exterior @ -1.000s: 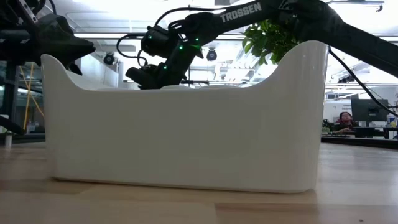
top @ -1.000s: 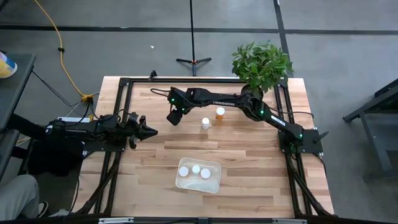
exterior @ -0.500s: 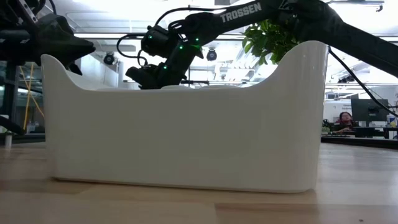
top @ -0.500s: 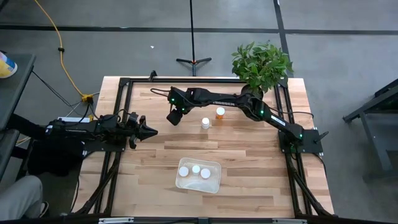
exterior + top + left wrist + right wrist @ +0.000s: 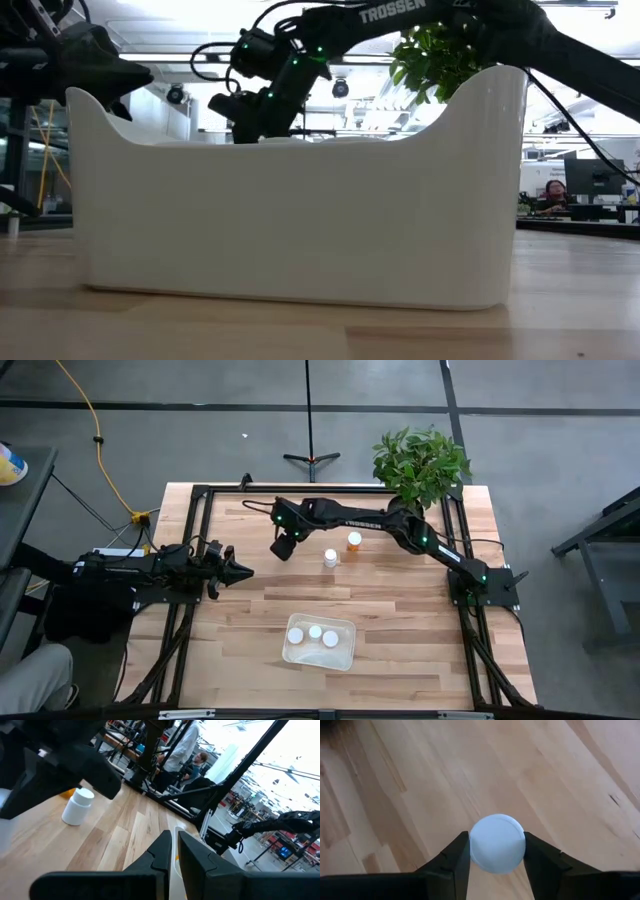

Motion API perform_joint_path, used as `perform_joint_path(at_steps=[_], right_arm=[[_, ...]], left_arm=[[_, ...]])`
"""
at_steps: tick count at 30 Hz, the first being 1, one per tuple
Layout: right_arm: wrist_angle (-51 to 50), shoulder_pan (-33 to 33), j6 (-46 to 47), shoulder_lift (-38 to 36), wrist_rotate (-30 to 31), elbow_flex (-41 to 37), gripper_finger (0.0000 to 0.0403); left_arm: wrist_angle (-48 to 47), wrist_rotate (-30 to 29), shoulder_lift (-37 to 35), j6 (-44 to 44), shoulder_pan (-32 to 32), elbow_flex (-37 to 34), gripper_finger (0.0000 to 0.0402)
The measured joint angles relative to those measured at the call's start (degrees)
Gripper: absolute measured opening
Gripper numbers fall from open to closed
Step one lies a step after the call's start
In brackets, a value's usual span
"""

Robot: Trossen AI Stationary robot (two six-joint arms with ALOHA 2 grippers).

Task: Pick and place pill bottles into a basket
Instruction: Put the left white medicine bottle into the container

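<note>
Pill bottles are split between the basket (image 5: 320, 643) and the bare wood of the table (image 5: 400, 610). Three of them, seen from above as white caps (image 5: 314, 632), sit in a loose row inside the basket, which lies near the front edge of the table, about midway across. Two more stand near the table's middle: a white-capped bottle (image 5: 330, 558) and, just beside it toward the plant, an orange bottle (image 5: 354, 541). They are close together but apart.

The right gripper (image 5: 284, 547) reaches across the table from the right side and sits just beside the white-capped bottle, on the side facing the left arm. In the right wrist view its two fingers (image 5: 452, 862) clasp a further bottle with a round white cap (image 5: 497, 843), one finger pressed against each side, with wood planks below. In the low view the same gripper (image 5: 248, 108) shows above the far rim of the basket (image 5: 300, 220).

The left gripper (image 5: 236, 571) waits at the left side of the table, pointing toward the middle, well apart from every bottle. In the left wrist view its fingers (image 5: 160, 851) are drawn close with only a narrow slit between them and nothing grasped.

A leafy green plant (image 5: 420, 463) stands at the far right corner.
</note>
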Motion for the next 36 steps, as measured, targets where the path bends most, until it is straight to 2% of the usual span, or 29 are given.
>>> perform_joint_path(at_steps=[6, 11, 15, 29, 36], right_arm=[[-3.18, 1.06, -0.67, -1.81, 0.05, 0.0, 0.0142], [-4.61, 2.42, -0.73, -3.71, 3.31, 0.0, 0.0142], [-6.28, 3.6, -0.65, -5.75, 3.46, -0.02, 0.0142], [-11.24, 10.5, 2.36, -12.94, 8.11, -0.02, 0.0142], [-13.0, 15.52, 5.82, -13.69, 7.53, -0.11, 0.0142]], left_arm=[[0.0, -0.02, 0.02, 0.02, 0.02, -0.02, 0.0067], [0.0, -0.09, 0.01, 0.04, 0.0, -0.01, 0.0067], [0.0, -0.09, 0.0, 0.04, 0.02, -0.02, 0.0067], [0.0, -0.11, 0.0, 0.06, 0.0, -0.01, 0.0067], [0.0, -0.17, 0.0, 0.07, 0.0, -0.02, 0.0067]])
